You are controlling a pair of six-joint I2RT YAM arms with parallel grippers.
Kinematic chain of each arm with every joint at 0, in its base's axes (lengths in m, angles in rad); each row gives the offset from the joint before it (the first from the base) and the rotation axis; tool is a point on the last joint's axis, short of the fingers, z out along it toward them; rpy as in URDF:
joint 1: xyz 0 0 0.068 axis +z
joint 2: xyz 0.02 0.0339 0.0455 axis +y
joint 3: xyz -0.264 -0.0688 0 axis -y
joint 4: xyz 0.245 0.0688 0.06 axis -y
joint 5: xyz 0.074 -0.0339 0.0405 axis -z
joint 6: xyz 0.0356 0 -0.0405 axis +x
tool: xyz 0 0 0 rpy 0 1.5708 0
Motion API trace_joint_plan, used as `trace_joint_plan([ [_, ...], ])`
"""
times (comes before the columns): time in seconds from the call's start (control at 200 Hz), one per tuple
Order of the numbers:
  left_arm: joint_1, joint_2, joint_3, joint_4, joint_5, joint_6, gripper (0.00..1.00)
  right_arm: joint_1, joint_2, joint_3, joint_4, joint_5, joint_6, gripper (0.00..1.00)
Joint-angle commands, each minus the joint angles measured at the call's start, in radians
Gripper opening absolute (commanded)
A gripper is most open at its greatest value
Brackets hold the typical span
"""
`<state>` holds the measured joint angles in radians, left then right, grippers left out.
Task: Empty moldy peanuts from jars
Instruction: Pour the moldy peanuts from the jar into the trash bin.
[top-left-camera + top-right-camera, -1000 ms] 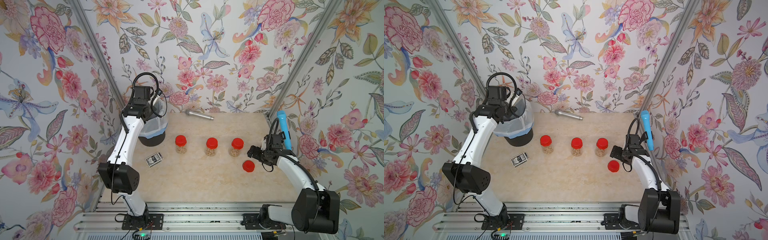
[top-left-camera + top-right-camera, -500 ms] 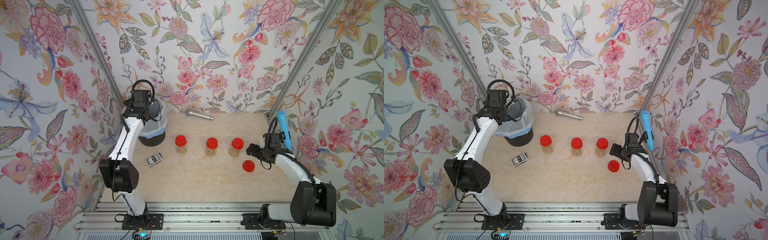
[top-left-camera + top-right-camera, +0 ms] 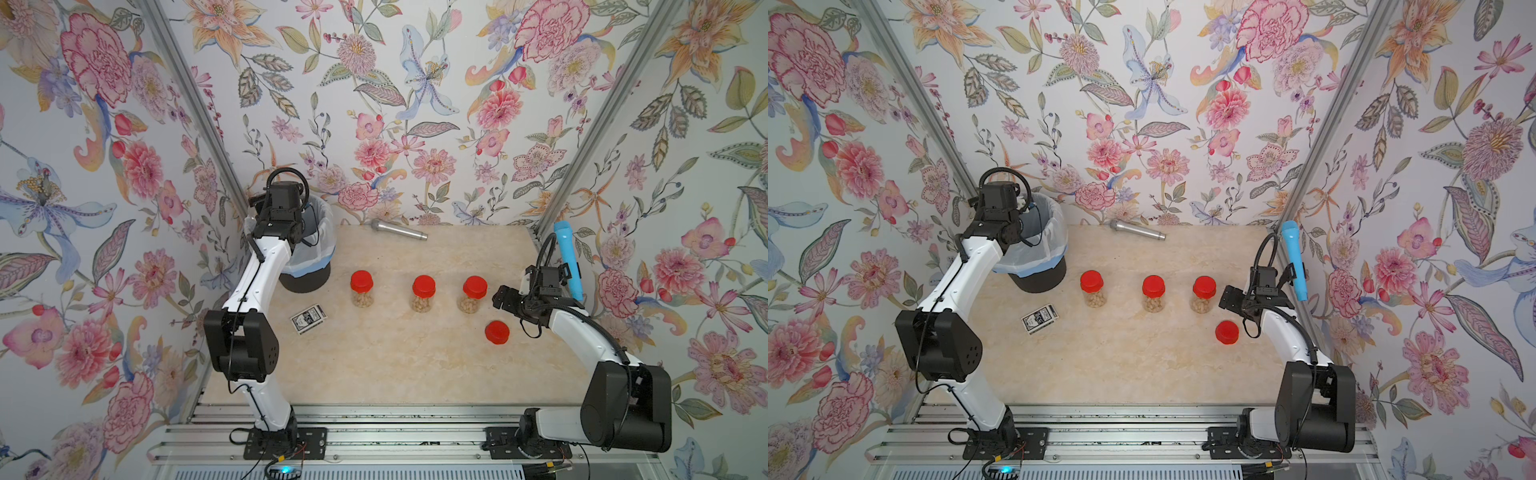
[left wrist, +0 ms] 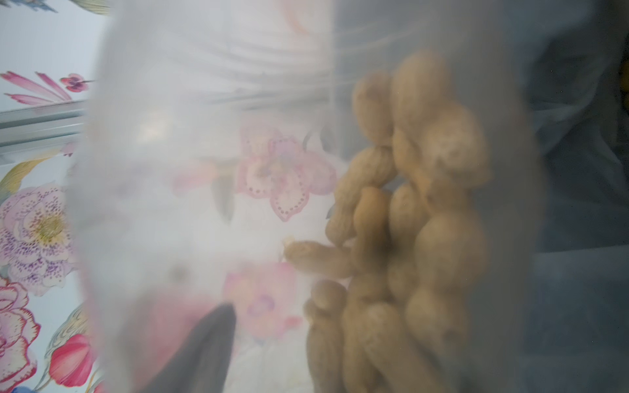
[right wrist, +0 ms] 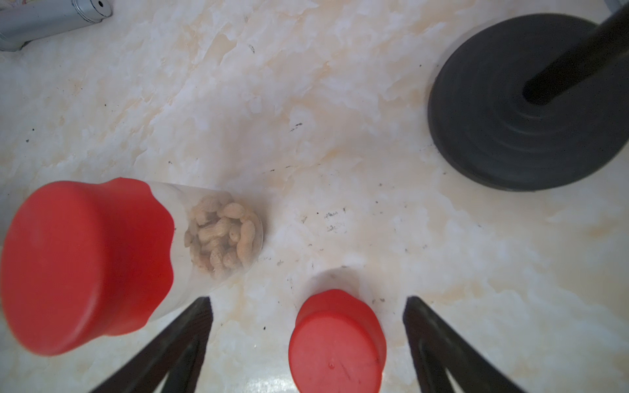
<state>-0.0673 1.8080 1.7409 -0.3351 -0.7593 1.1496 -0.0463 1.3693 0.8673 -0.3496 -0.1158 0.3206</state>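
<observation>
Three jars with red lids stand in a row on the table in both top views (image 3: 361, 289) (image 3: 423, 293) (image 3: 473, 293), each partly filled with moldy peanuts. My left gripper (image 4: 306, 340) is over the bin (image 3: 307, 274), shut on a fourth clear jar (image 4: 190, 204). Peanuts (image 4: 418, 221) are heaped against one side of it, and one finger (image 4: 204, 350) shows through the plastic. My right gripper (image 3: 500, 297) hangs open just right of the row. A loose red lid (image 5: 337, 343) lies on the table between its fingers, untouched.
The black bin has a white bag liner and stands at the back left. A silver microphone (image 3: 399, 230) lies at the back. A blue microphone (image 3: 567, 262) stands on a black base (image 5: 524, 112) at the right wall. A card deck (image 3: 308, 319) lies front left.
My left wrist has turned over the bin with the jar in it. The right gripper has drifted slightly back from the loose lid toward the row of jars.
</observation>
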Motion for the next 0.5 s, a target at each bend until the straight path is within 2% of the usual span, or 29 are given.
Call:
trace_joint_plan([
  [0.0,0.001,-0.001,-0.034,0.041,-0.048,0.052,0.31,-0.002,0.011,-0.010,0.024,-0.004,0.003,0.91],
  [0.275,-0.032,-0.028,-0.122,0.077,-0.158,0.140,0.31,-0.005,0.019,-0.019,0.047,-0.013,-0.002,0.91],
  [0.495,-0.059,-0.007,-0.052,0.046,-0.191,0.146,0.31,-0.010,0.024,-0.035,0.081,-0.031,-0.005,0.91],
])
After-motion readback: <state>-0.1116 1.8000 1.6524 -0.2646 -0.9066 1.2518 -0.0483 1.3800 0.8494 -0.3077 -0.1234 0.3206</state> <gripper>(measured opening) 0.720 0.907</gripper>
